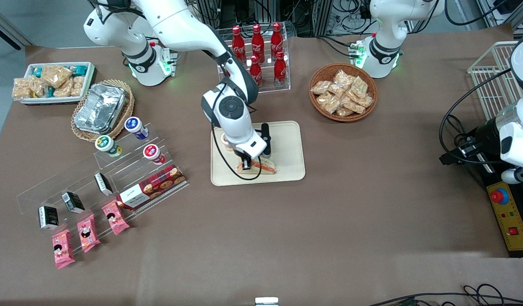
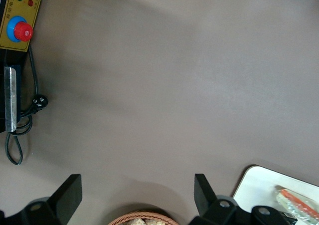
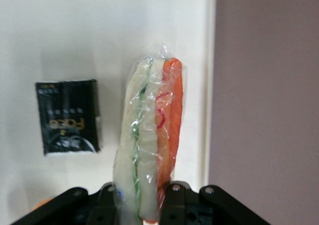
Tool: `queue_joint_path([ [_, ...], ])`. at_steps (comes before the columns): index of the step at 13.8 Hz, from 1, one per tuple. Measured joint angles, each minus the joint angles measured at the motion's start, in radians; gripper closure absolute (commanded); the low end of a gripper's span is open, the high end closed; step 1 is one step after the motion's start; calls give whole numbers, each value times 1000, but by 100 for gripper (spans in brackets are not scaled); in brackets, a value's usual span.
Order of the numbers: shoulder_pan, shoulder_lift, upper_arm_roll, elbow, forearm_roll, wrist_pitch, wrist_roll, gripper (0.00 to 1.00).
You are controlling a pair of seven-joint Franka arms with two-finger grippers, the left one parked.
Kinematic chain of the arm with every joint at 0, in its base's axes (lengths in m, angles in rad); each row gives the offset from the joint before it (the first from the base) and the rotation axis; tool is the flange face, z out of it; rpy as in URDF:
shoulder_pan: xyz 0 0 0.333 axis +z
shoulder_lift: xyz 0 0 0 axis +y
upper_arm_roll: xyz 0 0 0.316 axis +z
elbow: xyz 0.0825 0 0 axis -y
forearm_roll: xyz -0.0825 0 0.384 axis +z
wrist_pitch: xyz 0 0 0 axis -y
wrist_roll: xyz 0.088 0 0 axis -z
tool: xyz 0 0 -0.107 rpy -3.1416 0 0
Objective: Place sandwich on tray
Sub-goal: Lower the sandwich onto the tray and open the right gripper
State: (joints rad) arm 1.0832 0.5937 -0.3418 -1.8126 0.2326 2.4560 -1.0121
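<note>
The gripper [image 1: 247,165] is clamped on the wrapped sandwich [image 1: 261,166], which stands on edge over the cream tray [image 1: 286,144], near the rim closest to the front camera, its long axis running straight out from the fingers.

Right arm reaching forward and bent down, wrist vertical, hand [image 1: 247,165] low, fingers [image 3: 172,197] clamped on sandwich [image 3: 149,140]

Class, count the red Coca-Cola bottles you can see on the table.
5, all in the clear rack farther from the camera than the tray: three in its farther row, two nearer. The arm may hide another.
</note>
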Motion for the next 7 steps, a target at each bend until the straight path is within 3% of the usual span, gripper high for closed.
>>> queue_joint_path([
  [1, 9, 5, 0, -2, 0, 0, -8, 72],
  [2, 14, 7, 0, -5, 1, 1, -12, 50],
  [3, 15, 8, 0, -9, 1, 1, -14, 0],
  [7, 14, 6, -7, -11, 2, 3, -20, 0],
])
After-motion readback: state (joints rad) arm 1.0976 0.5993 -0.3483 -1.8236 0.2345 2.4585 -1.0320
